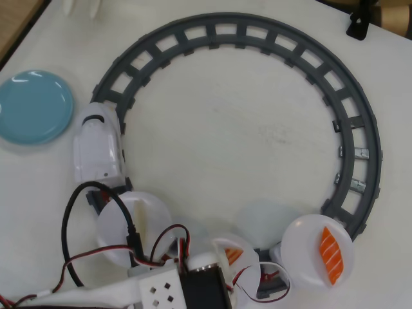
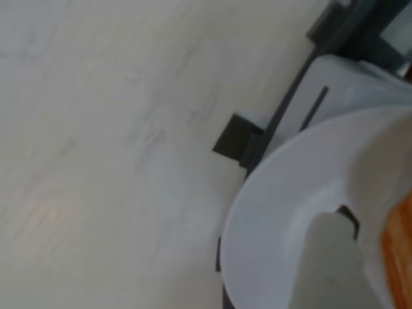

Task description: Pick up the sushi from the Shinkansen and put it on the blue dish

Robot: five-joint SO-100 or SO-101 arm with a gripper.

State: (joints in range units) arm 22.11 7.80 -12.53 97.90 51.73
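Inside the track ring (image 1: 360, 154) the table (image 1: 244, 135) lies bare; gripper's opening cannot be told.

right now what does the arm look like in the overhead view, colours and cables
Only part of the arm shows at the bottom edge: a white plastic body with small square holes beside a black block. A thick black cable loops out from it, and thin red, black and white wires curl above it. The gripper cannot be made out.

A dark grey curved toy track (image 1: 302, 58) lies on the white table (image 1: 244, 135).
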